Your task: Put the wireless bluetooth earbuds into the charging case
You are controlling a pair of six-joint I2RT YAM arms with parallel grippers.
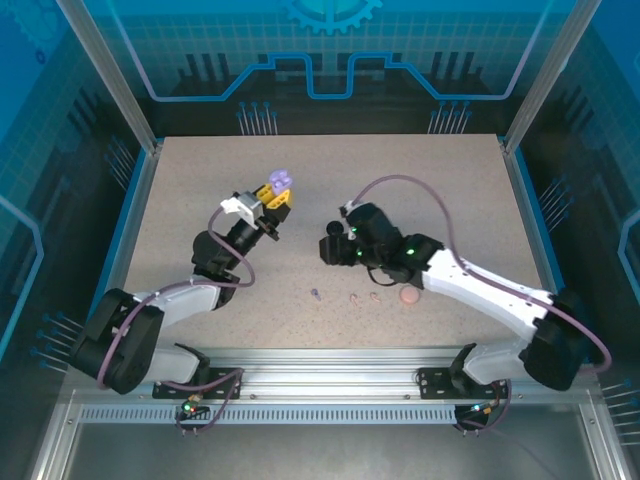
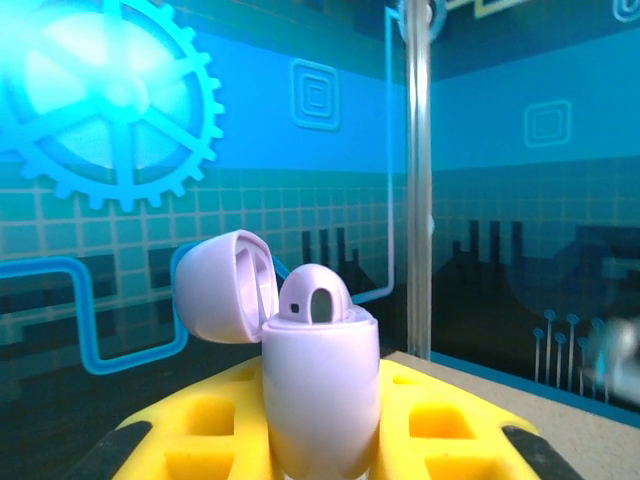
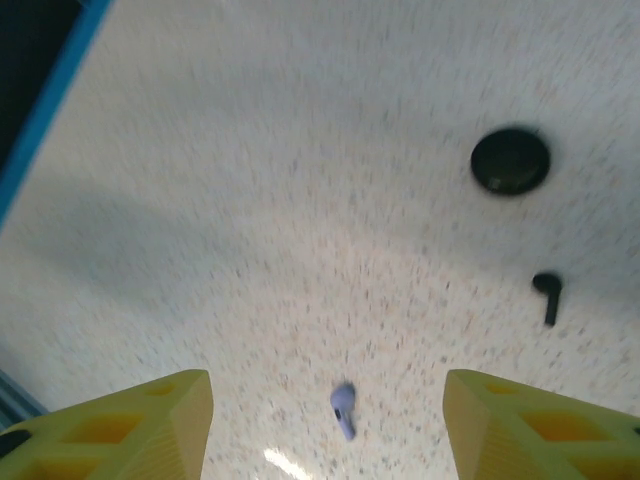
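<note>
Your right gripper (image 3: 325,450) shows its yellow fingers in the bottom corners of the frame, spread wide with nothing gripped. Between them, low centre, a lilac earbud (image 3: 343,411) lies on the speckled table (image 3: 250,200). In the upper right sits a round black case (image 3: 510,160), with a black earbud (image 3: 547,295) near it, lower in the frame.

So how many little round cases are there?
3: lilac case, open, in the left gripper; pink case and black case on the table. Others may be hidden.

2 black-and-white arms (image 1: 480,285), purplish cables (image 1: 400,181), yellow cut-out gripper fingers (image 3: 150,425).
</note>
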